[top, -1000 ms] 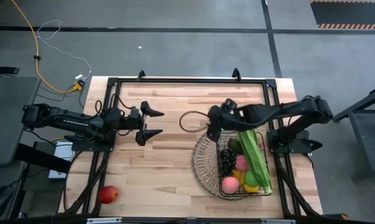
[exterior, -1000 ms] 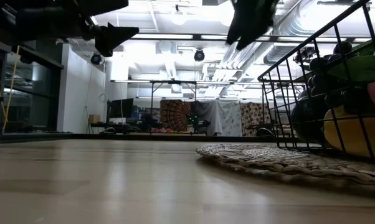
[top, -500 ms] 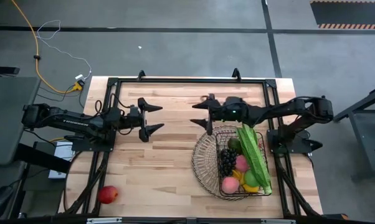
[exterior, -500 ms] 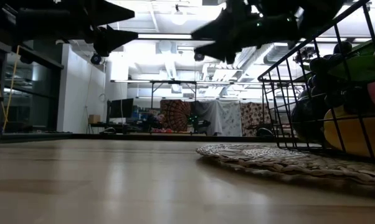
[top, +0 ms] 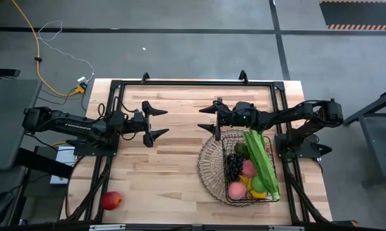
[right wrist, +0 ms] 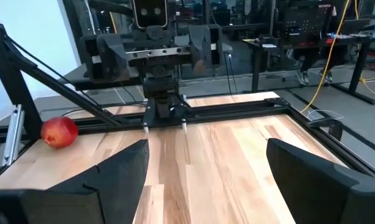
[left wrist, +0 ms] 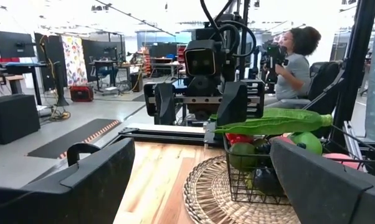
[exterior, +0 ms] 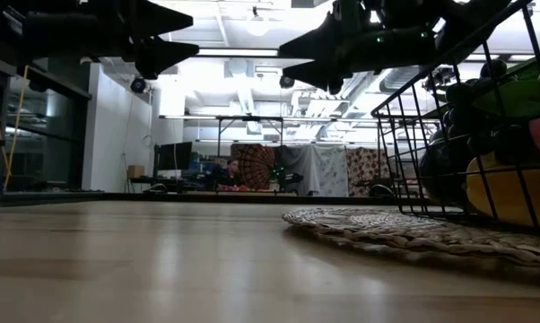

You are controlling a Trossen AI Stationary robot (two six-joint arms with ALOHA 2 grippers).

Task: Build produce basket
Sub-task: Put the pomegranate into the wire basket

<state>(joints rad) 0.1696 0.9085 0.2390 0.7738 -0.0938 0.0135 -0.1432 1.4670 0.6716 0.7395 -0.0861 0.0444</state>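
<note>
Your right pincer (top: 208, 118) is hovering wide and empty just beside the basket (top: 209, 163); the left pincer (top: 156, 120) is gaping, facing it.

Left claw (top: 156, 120) hangs above the tabletop with its fingers spread wide and nothing between them, arm stretched level; right claw (top: 209, 119) faces it from well apart, fingers likewise parted and empty, arm reaching level behind it.

basket (exterior: 449, 126) partly beyond frame edge
</note>
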